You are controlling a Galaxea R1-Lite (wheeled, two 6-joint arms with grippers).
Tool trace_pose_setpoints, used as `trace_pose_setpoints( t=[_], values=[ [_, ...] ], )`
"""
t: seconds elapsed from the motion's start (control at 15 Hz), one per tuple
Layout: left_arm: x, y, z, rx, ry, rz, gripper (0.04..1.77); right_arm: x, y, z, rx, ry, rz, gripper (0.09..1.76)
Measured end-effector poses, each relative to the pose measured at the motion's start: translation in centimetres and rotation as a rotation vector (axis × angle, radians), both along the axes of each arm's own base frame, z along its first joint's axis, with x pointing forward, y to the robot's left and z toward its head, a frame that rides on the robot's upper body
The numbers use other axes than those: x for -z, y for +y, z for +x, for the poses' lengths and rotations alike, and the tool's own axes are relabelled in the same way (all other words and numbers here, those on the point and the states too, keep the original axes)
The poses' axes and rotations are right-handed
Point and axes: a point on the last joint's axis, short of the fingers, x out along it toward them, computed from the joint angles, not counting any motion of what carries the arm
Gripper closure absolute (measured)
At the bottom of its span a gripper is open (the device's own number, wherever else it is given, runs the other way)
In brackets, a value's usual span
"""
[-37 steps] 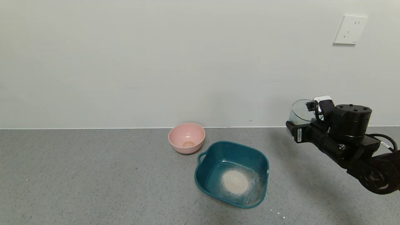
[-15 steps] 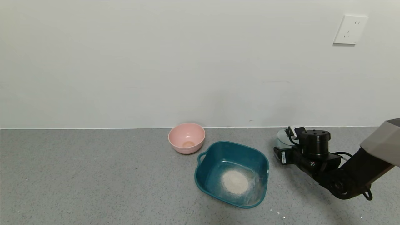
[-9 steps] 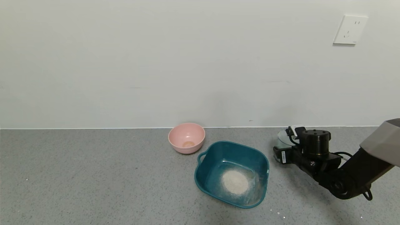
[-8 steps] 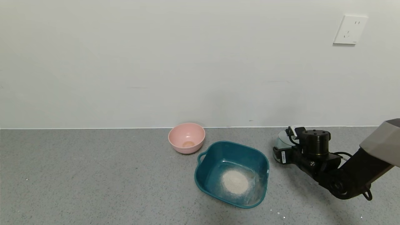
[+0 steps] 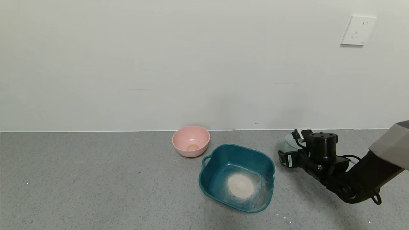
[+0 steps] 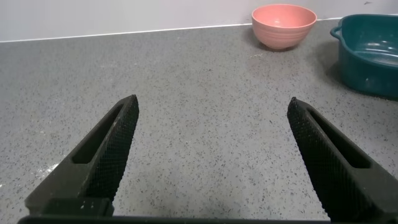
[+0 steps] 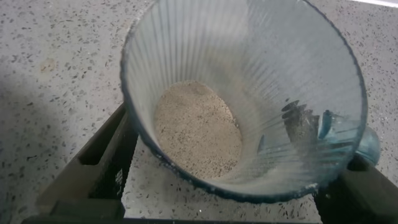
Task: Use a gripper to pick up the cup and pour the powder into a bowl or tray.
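The cup (image 5: 290,140), pale blue-green and ribbed, stands upright on the grey counter to the right of the teal tub (image 5: 220,153). In the right wrist view the cup (image 7: 267,68) has a thin layer of powder (image 7: 196,127) on its bottom. My right gripper (image 5: 292,146) is low at the counter with its fingers spread on either side of the cup (image 7: 236,146). Bare counter shows between one finger (image 7: 102,162) and the cup's base. A round heap of powder (image 5: 240,186) lies in the tub. My left gripper (image 6: 212,102) is open and empty over bare counter.
A pink bowl (image 5: 190,141) stands behind the tub near the wall; it also shows in the left wrist view (image 6: 283,25). A few powder specks lie on the counter in front of the tub. A wall socket (image 5: 358,30) is at the upper right.
My right arm has brought the cup down from the air onto the counter right of the tub. In the last half second its near finger has edged away from the cup.
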Motion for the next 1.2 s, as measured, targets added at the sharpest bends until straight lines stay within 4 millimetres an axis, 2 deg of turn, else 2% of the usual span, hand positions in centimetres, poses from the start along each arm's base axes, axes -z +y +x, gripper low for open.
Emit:
trace_pose_setpoints(
  t=[0.27,1.0,1.2],
  values=[
    [0.0,0.0,0.0,0.000,0.000,0.000,0.09,-0.8,0.2,-0.5,-0.008,-0.006,0.003,0.18],
    [0.0,0.0,0.0,0.000,0.000,0.000,0.09,-3.4,0.1,-3.4,0.000,0.114,0.019,0.15],
    [0.0,0.0,0.0,0.000,0.000,0.000,0.09,-4.3,-0.2,-5.0,-0.003,0.132,0.015,0.15]
  ],
)
